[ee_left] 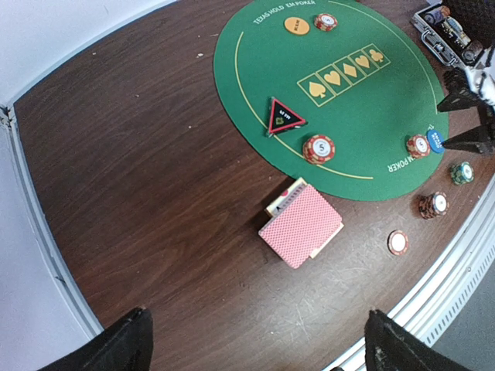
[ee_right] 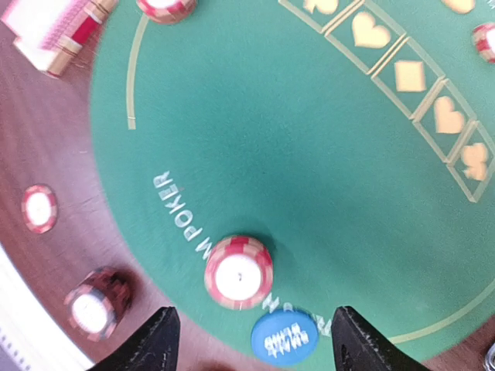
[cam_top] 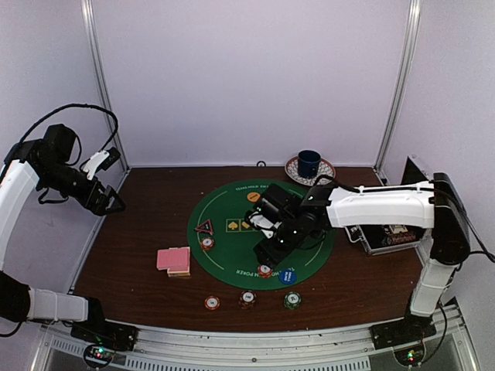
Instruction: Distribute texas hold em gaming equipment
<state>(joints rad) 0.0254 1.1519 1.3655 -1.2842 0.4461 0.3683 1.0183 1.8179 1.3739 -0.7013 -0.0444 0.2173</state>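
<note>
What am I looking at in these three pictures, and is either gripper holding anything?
Two robot arms work over a wooden table. One picture looks down from above and behind them; the other two come from a camera on each wrist. The left gripper hangs open and empty at the table's left side. The right gripper is open and empty over a red chip and a blue disc on the green mat. A pink card stack lies beside the mat.
</note>
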